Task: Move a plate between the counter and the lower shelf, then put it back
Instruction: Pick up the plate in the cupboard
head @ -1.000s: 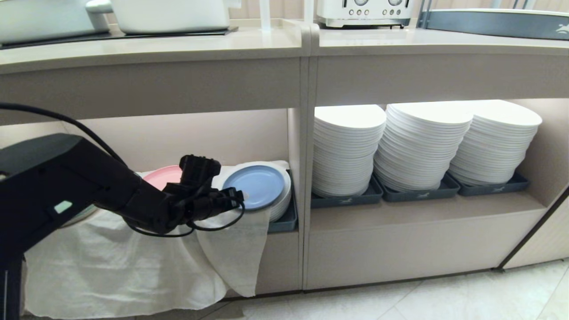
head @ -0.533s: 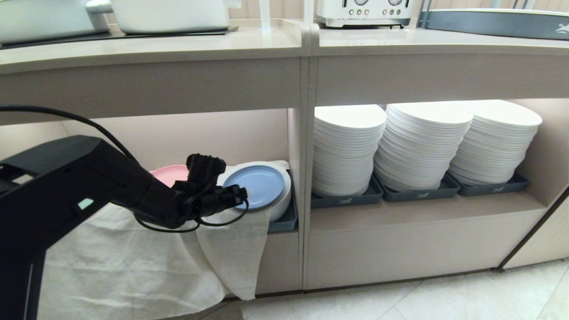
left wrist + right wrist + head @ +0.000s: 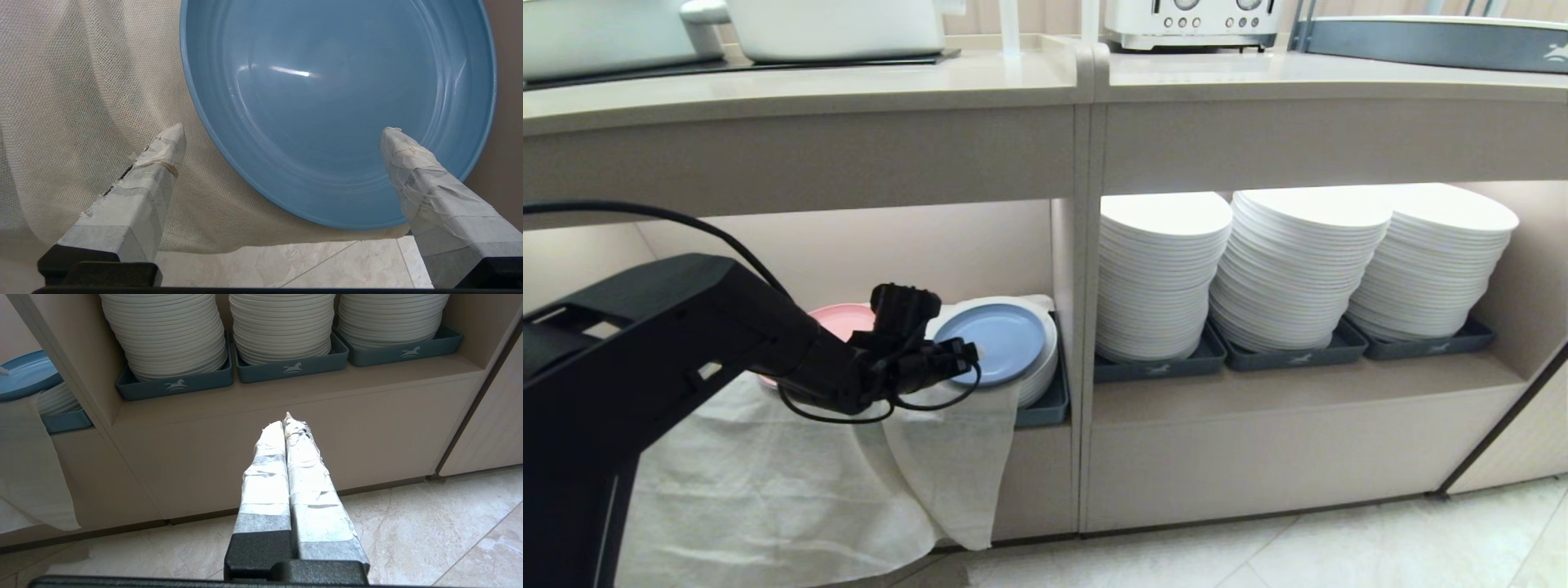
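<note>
Head view shows the light-blue plate (image 3: 990,341) lying on top of a short stack of white plates (image 3: 1042,371) in a dark grey tray (image 3: 1049,406) at the right end of the lower shelf (image 3: 866,253), with the white cloth (image 3: 768,482) draped beside it and a pink plate (image 3: 843,318) further left. The left gripper (image 3: 968,358) sits at the plate's near-left rim with its taped fingers (image 3: 159,163) spread wide and holding nothing, one over the cloth and one over the plate's edge. Beneath the neighbouring recess of tall white plate stacks (image 3: 282,322), the right gripper (image 3: 288,424) hangs with fingers pressed together, empty, above the tiled floor (image 3: 408,539).
</note>
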